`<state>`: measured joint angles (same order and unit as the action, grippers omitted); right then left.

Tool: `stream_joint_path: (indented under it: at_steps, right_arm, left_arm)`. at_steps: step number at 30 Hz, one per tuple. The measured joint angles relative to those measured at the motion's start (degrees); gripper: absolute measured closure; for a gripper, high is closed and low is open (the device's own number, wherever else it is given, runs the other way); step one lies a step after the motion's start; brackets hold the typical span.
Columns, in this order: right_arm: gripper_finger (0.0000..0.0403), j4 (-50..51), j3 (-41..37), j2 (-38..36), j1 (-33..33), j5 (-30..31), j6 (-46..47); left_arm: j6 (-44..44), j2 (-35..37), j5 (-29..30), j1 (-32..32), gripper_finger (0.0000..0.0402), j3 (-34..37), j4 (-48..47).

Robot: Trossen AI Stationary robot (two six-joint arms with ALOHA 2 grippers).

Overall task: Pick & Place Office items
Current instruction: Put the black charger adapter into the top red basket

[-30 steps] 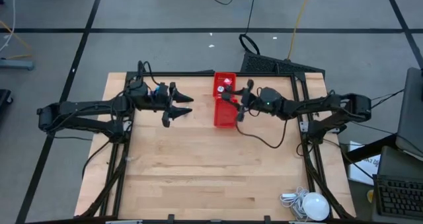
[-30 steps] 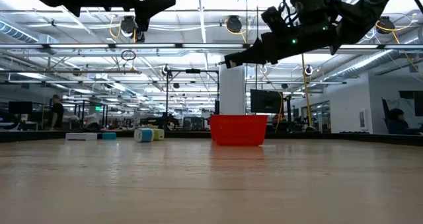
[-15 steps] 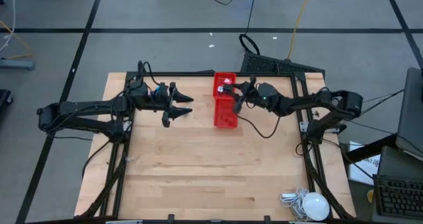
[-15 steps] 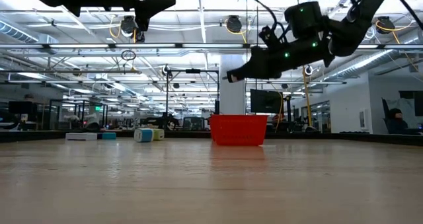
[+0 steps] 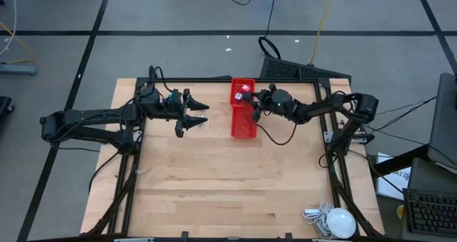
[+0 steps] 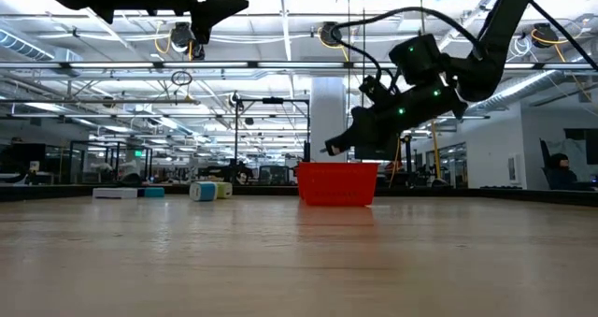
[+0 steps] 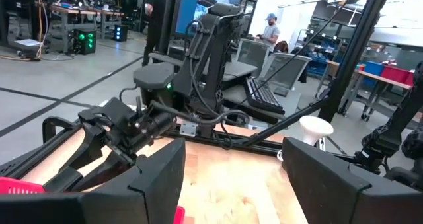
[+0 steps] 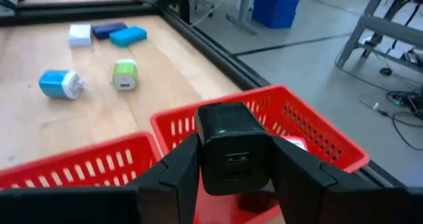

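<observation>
My right gripper [image 5: 254, 109] hangs just above the red tray [image 5: 243, 125], shut on a black block [image 8: 230, 147]; the low view shows it [image 6: 329, 149] close over the tray's rim [image 6: 336, 167]. Several small office items lie on the wood at the far left: a light-blue-and-white one [image 8: 63, 84], a green one [image 8: 124, 74], a white one [image 8: 80, 34] and two blue ones [image 8: 119, 32]. My left gripper [image 5: 205, 113] is open, held high left of the tray, with nothing between its fingers [image 7: 152, 184]. My right gripper pinches the black block by two opposite sides [image 8: 203, 151] between its two fingers. The fingers come from the table's right, nearly level and tipped slightly down. The block is lifted clear, over the tray's red wall [image 8: 310, 125].
A white round lamp-like thing with its cord [image 5: 340, 222] sits at the near right corner. Black frame rails [image 5: 325, 138] run along the table's sides. Bare wood [image 5: 228, 178] fills the middle and near part of the table.
My right gripper has sunk toward the red tray and drifted a little toward the far edge and left, carrying the black block; its wrist has rolled somewhat. The tray and the loose items have stayed in place.
</observation>
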<state>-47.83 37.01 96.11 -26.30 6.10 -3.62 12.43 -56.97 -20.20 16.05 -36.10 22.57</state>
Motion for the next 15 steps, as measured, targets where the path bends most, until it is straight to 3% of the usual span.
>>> stream_joint_path:
  at_steps: [15]
  right_arm:
    - [0.0261, 4.0, 0.0, 0.5, -0.8, 0.0, -1.8]
  left_arm:
    - [0.0, 0.0, 0.0, 0.0, 0.0172, 0.0, 0.0]
